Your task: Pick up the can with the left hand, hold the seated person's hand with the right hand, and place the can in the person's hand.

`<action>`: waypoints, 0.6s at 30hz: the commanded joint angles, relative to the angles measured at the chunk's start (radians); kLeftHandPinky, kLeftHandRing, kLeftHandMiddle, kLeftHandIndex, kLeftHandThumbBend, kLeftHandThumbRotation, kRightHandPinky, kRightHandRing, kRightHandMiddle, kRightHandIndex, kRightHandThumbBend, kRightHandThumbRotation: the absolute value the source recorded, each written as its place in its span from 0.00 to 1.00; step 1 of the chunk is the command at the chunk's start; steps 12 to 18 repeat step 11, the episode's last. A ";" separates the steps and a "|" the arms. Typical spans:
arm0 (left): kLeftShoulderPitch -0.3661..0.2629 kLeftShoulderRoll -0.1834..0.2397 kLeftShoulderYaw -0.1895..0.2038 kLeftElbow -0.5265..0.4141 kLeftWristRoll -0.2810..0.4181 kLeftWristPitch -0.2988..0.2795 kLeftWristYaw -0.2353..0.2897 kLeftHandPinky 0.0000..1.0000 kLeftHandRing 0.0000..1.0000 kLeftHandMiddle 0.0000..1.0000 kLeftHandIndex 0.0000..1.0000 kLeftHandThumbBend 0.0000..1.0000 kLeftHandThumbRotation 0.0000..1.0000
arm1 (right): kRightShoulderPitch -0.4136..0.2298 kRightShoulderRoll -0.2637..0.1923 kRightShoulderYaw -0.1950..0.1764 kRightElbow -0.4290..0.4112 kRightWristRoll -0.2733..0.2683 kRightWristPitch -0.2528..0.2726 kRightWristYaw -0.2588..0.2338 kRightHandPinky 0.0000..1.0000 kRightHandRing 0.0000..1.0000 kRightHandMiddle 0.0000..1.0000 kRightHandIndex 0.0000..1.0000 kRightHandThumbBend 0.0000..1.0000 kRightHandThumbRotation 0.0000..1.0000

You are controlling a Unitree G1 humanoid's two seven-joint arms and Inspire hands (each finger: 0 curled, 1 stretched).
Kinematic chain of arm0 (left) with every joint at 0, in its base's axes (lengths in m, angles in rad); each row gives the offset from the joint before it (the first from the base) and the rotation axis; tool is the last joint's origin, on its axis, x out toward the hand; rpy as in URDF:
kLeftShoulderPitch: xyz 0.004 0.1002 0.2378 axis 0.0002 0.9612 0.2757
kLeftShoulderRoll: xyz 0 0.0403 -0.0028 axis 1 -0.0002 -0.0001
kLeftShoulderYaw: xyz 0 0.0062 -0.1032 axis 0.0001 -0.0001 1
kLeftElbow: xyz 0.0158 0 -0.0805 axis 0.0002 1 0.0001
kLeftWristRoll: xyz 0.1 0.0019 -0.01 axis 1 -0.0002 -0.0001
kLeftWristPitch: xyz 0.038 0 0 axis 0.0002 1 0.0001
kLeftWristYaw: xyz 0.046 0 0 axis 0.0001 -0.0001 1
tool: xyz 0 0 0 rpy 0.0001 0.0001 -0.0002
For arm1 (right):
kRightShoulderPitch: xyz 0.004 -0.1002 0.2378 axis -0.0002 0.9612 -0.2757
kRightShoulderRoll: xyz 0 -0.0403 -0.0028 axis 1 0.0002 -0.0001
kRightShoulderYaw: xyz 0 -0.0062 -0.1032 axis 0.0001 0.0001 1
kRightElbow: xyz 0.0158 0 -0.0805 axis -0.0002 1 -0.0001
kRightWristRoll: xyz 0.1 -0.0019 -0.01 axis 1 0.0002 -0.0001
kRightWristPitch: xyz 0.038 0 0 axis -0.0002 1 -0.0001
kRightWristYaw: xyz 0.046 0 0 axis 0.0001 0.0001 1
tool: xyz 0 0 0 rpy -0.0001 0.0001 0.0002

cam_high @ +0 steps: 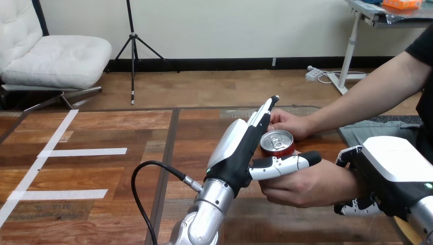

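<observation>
Over the wooden table [102, 127], the robot's right hand [393, 171] has fingers and thumb curled round the person's wrist [339, 181]. The left hand [240, 148] is open, its straight fingers and thumb flanking the can [277, 142]. The can stands upright between the person's 2 hands, the near hand [298, 186] and the far hand [288, 123].

The can [277, 143] is metal: its lid is bare silver and shiny, its side a glossy red. The left robot hand [232, 142] has a smooth white plastic shell with a soft sheen over matt black plastic. The right robot hand [392, 162] carries the same glossy white shell on black. The left forearm [204, 217] is silver metal, smooth and satin. The tabletop [117, 127] is brown wood with visible grain and a slight gloss, crossed by matt white tape strips [84, 151].
</observation>
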 commanded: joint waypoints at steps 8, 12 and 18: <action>-0.016 -0.008 -0.015 -0.028 0.015 -0.004 0.003 1.00 1.00 1.00 1.00 1.00 0.68 | -0.026 0.008 -0.010 0.007 -0.003 -0.004 -0.010 0.26 0.36 0.46 0.56 0.77 0.00; -0.017 -0.007 -0.015 -0.028 0.017 -0.003 0.004 1.00 1.00 1.00 1.00 1.00 0.68 | -0.026 0.005 -0.006 -0.001 -0.014 0.014 0.010 0.28 0.40 0.49 0.60 0.81 0.00; -0.017 -0.007 -0.015 -0.028 0.017 -0.003 0.004 1.00 1.00 1.00 1.00 1.00 0.68 | -0.026 0.005 -0.006 -0.001 -0.014 0.014 0.010 0.28 0.40 0.49 0.60 0.81 0.00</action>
